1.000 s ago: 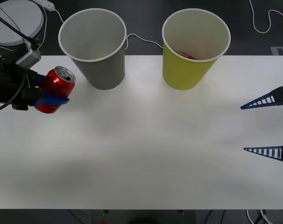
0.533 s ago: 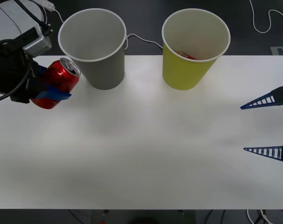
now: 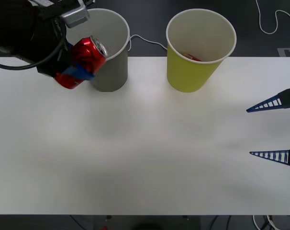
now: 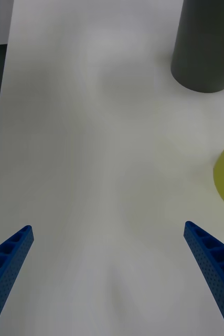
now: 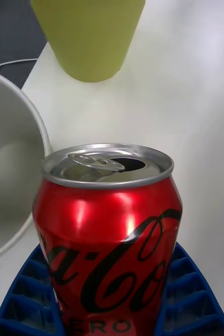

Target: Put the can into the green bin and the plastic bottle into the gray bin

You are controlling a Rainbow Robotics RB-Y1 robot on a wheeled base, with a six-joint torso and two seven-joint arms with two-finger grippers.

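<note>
The left gripper (image 3: 73, 67) grips the can (image 3: 82, 62), lifted beside the gray bin (image 3: 99, 50) — it should carry on past that to the green bin (image 3: 197, 52) before releasing.

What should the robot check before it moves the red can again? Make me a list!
1. Can held tight in the left claw: ok, blue fingers clamp both sides.
2. Can lifted off the table: ok.
3. Can at the right cup: not ok, it hangs by the gray bin's rim; it belongs in the green bin.
4. Way across to the green bin free: ok, bare table between the cups.
5. Room inside the green bin: cannot tell, something red already lies inside.
6. Right claw out of the way: ok, open at the table's right edge.
</note>
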